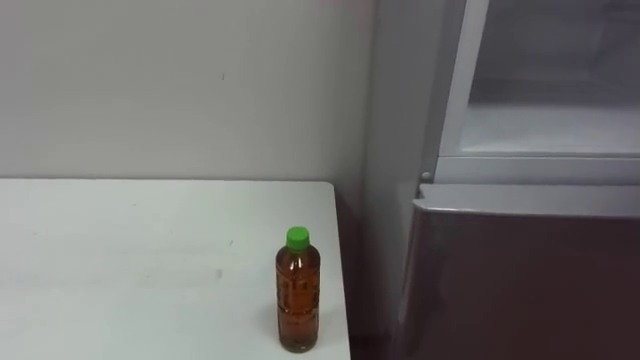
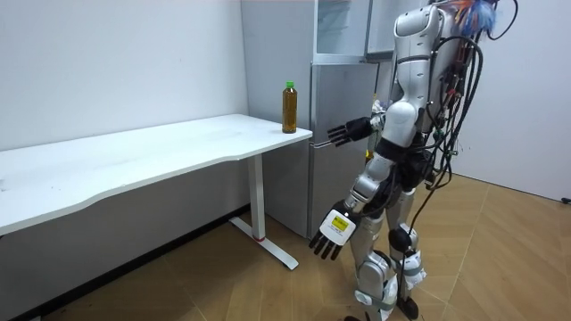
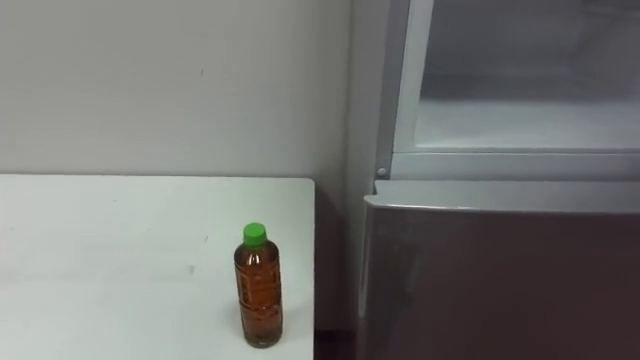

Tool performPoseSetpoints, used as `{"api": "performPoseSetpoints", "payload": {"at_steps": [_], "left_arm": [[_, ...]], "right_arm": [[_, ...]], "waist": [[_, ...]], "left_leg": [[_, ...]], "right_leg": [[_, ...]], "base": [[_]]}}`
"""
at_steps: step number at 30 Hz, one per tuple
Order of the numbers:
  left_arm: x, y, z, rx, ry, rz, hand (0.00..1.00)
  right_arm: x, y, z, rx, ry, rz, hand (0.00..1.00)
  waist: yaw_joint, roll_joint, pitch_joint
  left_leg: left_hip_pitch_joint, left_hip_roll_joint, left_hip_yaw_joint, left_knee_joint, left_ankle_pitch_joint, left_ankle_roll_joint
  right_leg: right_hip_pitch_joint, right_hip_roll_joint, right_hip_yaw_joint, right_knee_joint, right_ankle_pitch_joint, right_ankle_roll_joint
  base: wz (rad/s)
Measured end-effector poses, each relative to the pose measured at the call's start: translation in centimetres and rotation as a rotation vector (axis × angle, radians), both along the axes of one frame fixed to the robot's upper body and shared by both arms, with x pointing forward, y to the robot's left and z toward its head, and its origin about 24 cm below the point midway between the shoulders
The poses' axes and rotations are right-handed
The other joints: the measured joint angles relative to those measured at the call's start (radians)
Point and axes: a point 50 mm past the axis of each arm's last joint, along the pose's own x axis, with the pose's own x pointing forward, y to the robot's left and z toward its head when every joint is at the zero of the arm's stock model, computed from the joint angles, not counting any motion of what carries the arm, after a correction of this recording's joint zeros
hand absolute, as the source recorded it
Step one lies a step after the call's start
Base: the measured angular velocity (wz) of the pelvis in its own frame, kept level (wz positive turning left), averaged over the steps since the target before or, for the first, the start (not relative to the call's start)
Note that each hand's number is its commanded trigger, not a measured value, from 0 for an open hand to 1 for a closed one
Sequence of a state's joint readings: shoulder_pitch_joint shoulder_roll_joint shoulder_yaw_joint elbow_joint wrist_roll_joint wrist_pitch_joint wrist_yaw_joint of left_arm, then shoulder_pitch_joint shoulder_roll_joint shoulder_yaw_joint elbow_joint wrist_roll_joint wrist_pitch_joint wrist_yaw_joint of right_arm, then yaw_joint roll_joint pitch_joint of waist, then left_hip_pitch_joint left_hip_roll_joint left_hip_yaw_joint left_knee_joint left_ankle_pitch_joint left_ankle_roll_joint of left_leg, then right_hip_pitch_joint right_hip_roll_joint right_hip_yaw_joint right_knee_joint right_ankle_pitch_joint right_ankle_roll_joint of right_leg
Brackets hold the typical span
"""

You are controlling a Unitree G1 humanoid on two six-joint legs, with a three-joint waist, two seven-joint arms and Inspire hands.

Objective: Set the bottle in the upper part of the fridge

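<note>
You get the fridge (image 1: 520, 280) cut off at the top, its upper compartment open. The bottle (image 1: 298, 292) stands upright near the table (image 1: 120, 260) corner. The left hand (image 2: 332, 234) and right hand (image 2: 343, 134) are spread and empty.

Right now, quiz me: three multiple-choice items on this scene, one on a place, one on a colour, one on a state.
1. Where is the bottle? A on the white table, at its edge beside the fridge; B inside the fridge; C on the floor.
2. Its cap is: A red; B white; C green.
3. The bottle is: A lying down; B upright; C held in a hand.
Answers: A, it stands at the table's edge; C, the cap is green; B, it stands upright, untouched.
</note>
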State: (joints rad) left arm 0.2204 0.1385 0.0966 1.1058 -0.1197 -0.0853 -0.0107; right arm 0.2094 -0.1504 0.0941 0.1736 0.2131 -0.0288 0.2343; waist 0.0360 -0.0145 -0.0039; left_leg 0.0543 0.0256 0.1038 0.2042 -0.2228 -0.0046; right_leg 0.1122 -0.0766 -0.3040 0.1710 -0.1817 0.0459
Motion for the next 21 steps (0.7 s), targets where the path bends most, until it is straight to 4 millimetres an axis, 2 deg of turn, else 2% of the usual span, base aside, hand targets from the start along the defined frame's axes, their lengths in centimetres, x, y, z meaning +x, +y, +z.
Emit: {"api": "performPoseSetpoints", "payload": {"at_steps": [2, 3, 7, 14, 21], "left_arm": [[-0.1, 0.2, 0.0, 0.007, 0.005, -0.007, 0.0], [-0.2, 0.4, 0.1, 0.012, 0.009, -0.01, 0.0], [-0.4, 0.6, 0.1, 0.017, 0.024, -0.007, 0.0], [-1.3, 0.6, 0.0, 0.022, 0.051, -0.005, 0.0], [-2.3, 0.7, -0.1, 0.029, 0.091, 0.005, 0.0]], "right_arm": [[0.4, 0.2, 1.0, 0.027, -0.048, 0.003, 0.0], [0.7, 0.3, 1.5, 0.032, -0.07, 0.006, 0.0], [1.1, 0.4, 2.6, 0.064, -0.114, 0.0, 0.0], [3.6, 0.5, 5.6, 0.05, -0.255, -0.002, 0.0], [4.0, 0.5, 6.3, 0.044, -0.281, -0.013, 0.0]], "waist": [[0.0, 0.001, 0.0006], [0.0, -0.003, -0.0018], [0.0, -0.01, -0.0021], [0.003, -0.01, 0.0001], [0.012, -0.018, 0.0033]], "left_leg": [[0.0, 0.0, 0.0, 0.001, 0.0, 0.0], [0.0, 0.0, 0.0, 0.002, 0.0, 0.0], [-0.001, -0.001, 0.0, 0.002, 0.0, 0.0], [-0.011, -0.001, -0.012, 0.006, 0.001, 0.0], [-0.009, -0.002, -0.022, 0.006, 0.001, 0.0]], "right_leg": [[0.0, 0.0, 0.001, 0.0, 0.0, 0.0], [0.0, 0.0, 0.0, 0.0, 0.0, 0.0], [0.0, -0.001, 0.0, 0.001, 0.001, -0.001], [0.0, -0.001, -0.011, 0.001, 0.001, -0.001], [0.007, -0.001, -0.019, 0.001, 0.001, -0.001]], "base": [[0.0], [0.0], [0.0], [0.05], [0.04]]}}
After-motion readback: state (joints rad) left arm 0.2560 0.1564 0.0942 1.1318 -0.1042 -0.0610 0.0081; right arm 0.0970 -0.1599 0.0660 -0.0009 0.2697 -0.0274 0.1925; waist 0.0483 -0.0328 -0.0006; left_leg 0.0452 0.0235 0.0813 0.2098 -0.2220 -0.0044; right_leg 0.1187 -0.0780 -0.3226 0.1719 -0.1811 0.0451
